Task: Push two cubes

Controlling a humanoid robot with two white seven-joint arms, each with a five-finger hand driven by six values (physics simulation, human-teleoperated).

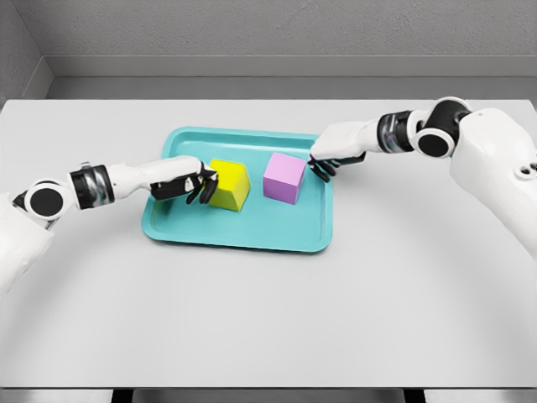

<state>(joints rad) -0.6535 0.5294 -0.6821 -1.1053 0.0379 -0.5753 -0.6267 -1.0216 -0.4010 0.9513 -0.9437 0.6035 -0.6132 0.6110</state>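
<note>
Left hand (189, 182), fingers curled and holding nothing, touching yellow cube (230, 184) on its left; right hand (329, 158), likewise empty, just right of purple cube (284, 177).

A broad, flat, pale grey matte tabletop (268, 319) fills most of the view, evenly and softly lit, with only faint shadows on its surface. Beyond its far edge, a plain grey textured back wall (277, 25) rises above a lighter grey horizontal band (294, 65) at its base, and a darker grey strip of floor (252, 87) lies between that band and the table. A grey side wall (17, 42) meets the back wall in a corner at the upper left, and dark supports (122, 395) show under the table's near edge.
</note>
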